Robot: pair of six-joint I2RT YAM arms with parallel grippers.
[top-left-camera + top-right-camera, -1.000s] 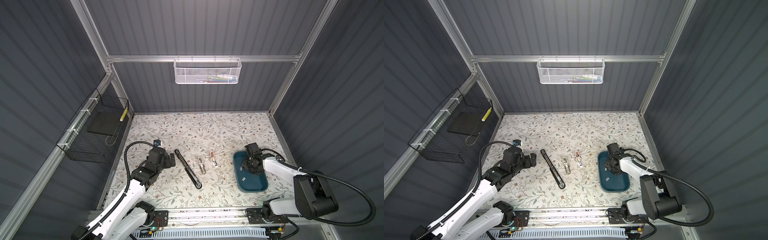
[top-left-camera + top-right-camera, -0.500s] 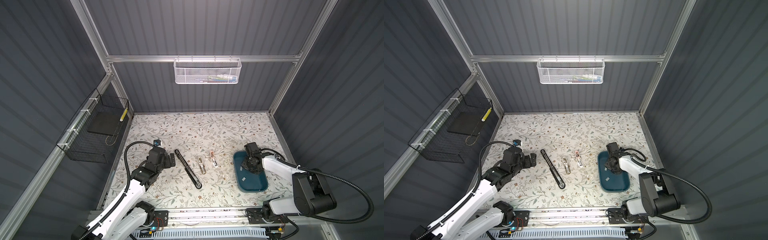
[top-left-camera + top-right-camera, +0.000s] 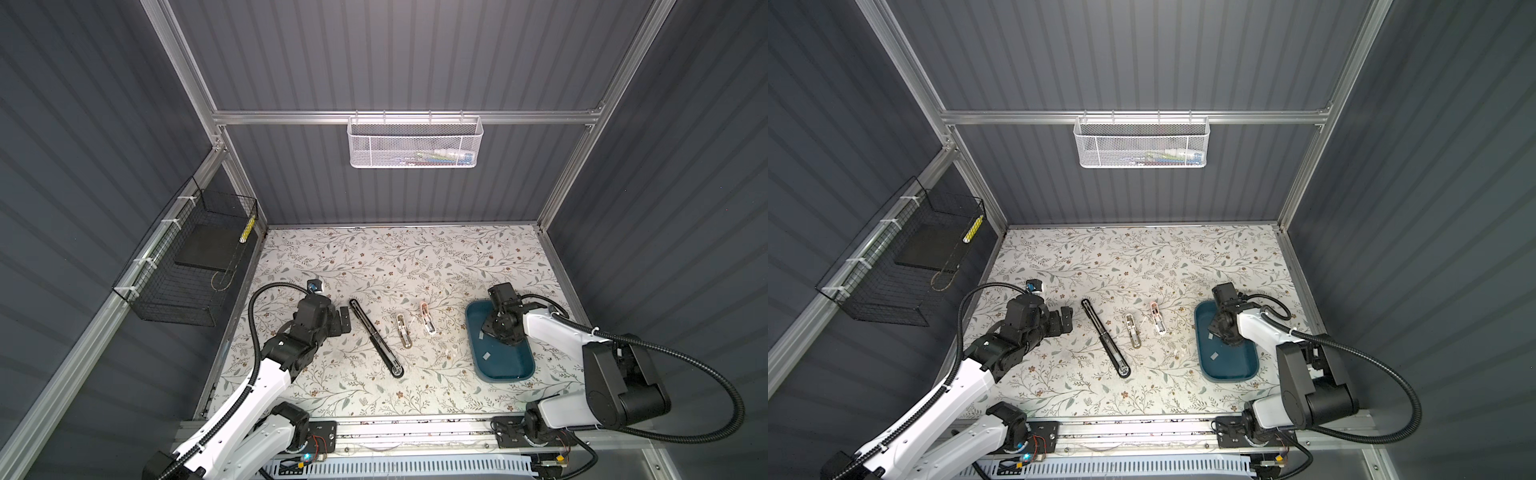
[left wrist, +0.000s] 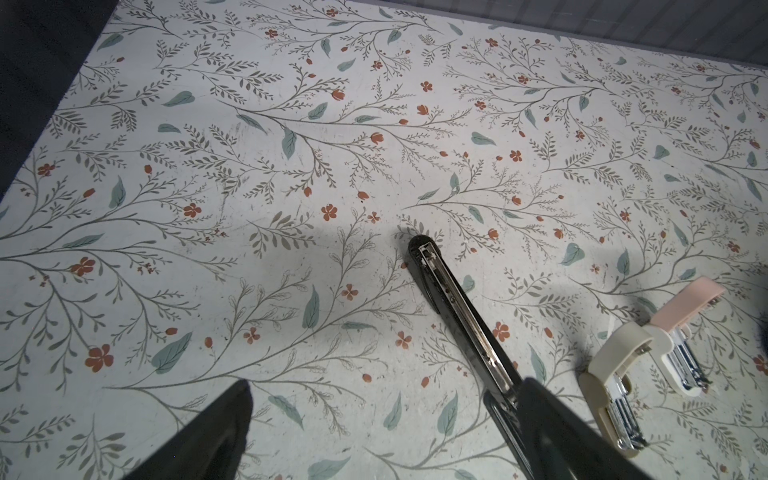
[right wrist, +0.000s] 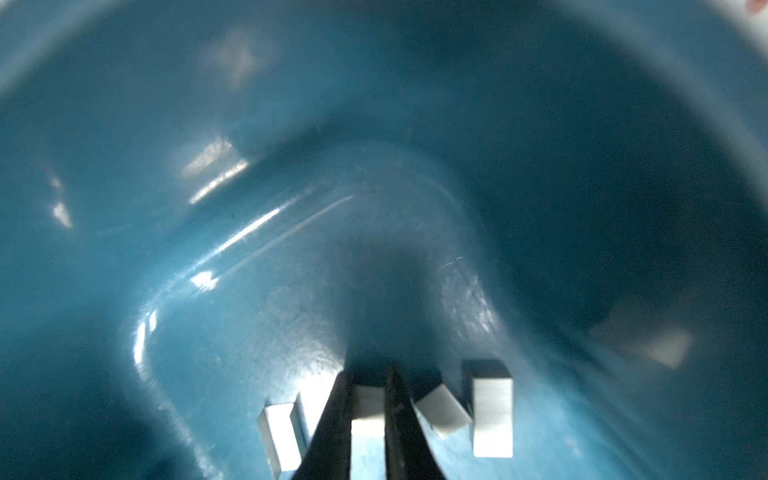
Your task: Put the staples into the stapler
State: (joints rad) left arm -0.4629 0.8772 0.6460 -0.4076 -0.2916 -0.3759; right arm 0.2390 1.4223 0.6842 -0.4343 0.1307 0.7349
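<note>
My right gripper (image 5: 369, 384) is down inside the blue tray (image 3: 505, 368), shut on one small pale strip of staples (image 5: 368, 411). Other staples (image 5: 492, 409) lie loose on the tray floor beside it, and one strip (image 3: 485, 355) shows in a top view. In both top views the right gripper (image 3: 1219, 332) hangs over the tray's far end. A long black stapler (image 3: 376, 338) lies opened flat on the mat. My left gripper (image 3: 338, 322) is open just left of the black stapler's far end, and one finger (image 4: 561, 428) overlaps the black stapler (image 4: 453, 307).
A beige stapler (image 3: 403, 330) and a pink stapler (image 3: 428, 318) lie open between the black one and the tray. A black wire basket (image 3: 195, 266) hangs on the left wall and a white mesh basket (image 3: 415, 143) on the back wall.
The right gripper's jaws have narrowed onto the staple strip inside the tray. The left arm and the staplers have not moved.
</note>
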